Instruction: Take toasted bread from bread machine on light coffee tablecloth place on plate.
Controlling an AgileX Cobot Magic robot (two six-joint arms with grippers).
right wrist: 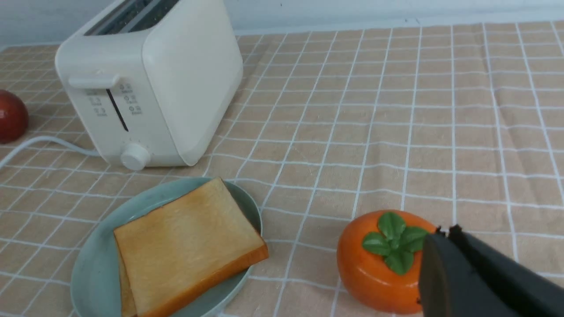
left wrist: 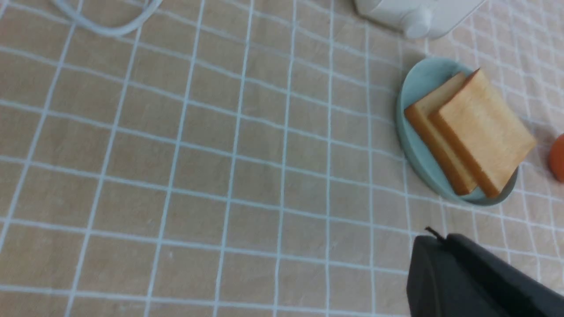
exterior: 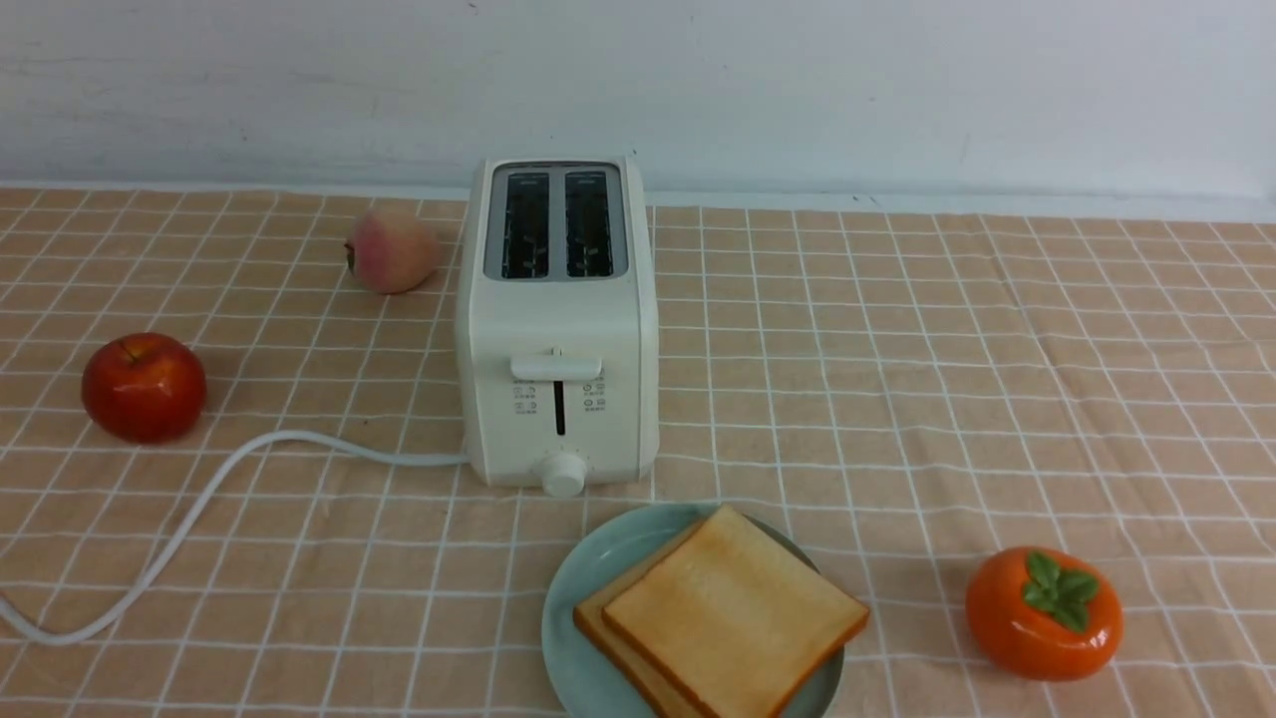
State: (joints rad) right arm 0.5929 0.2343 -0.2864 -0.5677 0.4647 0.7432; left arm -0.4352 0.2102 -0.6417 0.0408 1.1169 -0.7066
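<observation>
bare tablecloth (exterior: 947,349) right of toaster (exterior: 558,329), persimmon (exterior: 1043,613) near plate (exterior: 573,598)

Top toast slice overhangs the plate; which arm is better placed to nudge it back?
Probably right: the top slice overhangs toward the persimmon, and the shut right gripper hangs near that persimmon; the left gripper hangs over tablecloth, apart from the plate.

- On your left you have a glossy red apple (exterior: 145,387), standing upright with its stem dimple on top.
- Farther back, left of centre, you see a pale pink-yellow peach (exterior: 392,250), well apart from the apple.
- At your near right sits an orange persimmon (exterior: 1044,612) with a green leafy cap.
- Behind everything you face a plain whitish wall (exterior: 797,90).
</observation>
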